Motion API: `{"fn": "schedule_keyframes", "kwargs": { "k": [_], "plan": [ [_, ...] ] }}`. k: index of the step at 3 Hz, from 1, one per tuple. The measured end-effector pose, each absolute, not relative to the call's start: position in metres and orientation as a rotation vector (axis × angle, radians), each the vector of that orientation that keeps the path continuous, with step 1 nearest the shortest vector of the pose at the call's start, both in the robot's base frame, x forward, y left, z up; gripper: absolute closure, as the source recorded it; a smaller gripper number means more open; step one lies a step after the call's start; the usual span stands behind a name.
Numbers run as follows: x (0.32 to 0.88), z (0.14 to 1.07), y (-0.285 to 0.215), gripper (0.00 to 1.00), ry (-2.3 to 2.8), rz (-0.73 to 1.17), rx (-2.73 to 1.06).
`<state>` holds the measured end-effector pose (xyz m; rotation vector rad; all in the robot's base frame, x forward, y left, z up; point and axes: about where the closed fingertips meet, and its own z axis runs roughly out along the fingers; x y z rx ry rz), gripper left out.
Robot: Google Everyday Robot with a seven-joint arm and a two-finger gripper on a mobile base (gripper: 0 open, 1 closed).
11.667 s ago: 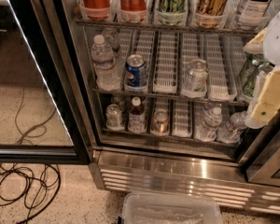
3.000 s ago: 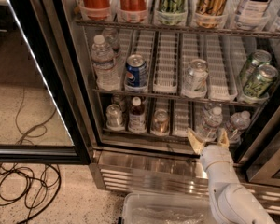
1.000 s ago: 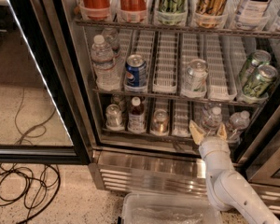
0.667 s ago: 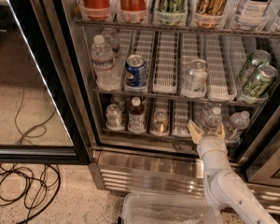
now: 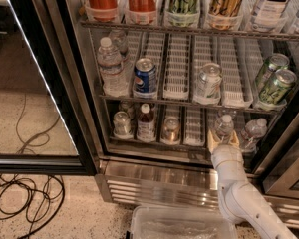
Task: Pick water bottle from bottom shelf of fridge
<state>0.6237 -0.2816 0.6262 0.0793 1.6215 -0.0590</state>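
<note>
**Water bottle** (image 5: 224, 127): small, clear, white cap. Upright on bottom shelf (image 5: 193, 129) of fridge (image 5: 154, 180), in a lane right of centre, near the front edge.

**End effector** (image 5: 223, 139): at the shelf's front lip, directly before the bottle. Fingers (image 5: 211, 139) spread, one to each side of the bottle's lower body. Nothing clamped, so far as can be judged.

**Neighbours:** second clear bottle (image 5: 252, 132) just beside on the right, leaning. Door frame (image 5: 281, 143) beyond that. Can (image 5: 171, 129) well apart to the left.

**Step in hand (judged):** closing on the bottle before lifting out.

**Method, as judgement only:**
- Centre the bottle between the fingers before closing, to avoid a one-sided push that could tip it back down the lane.
- Grip on the ribbed body below the shoulder, not on the cap. Close gently, since thin plastic is likely to flex and slip.
- Keep the right finger clear of the leaning bottle.
- Lift only enough to clear the lane lip, well short of the rack above, then draw straight out towards the front.

**Risk:** a knock to the leaning neighbour, or a snag on the door frame during retreat.
</note>
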Motion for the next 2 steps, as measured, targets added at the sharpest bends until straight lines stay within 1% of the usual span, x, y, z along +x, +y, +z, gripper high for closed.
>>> {"fn": "schedule_keyframes", "kwargs": {
  "k": [1,2],
  "plan": [
    [0.620,0.632,-0.278,0.92,1.610,-0.038,0.057],
    [0.613,0.661,-0.284,1.00,1.532,-0.004,0.043]
  ]
}}
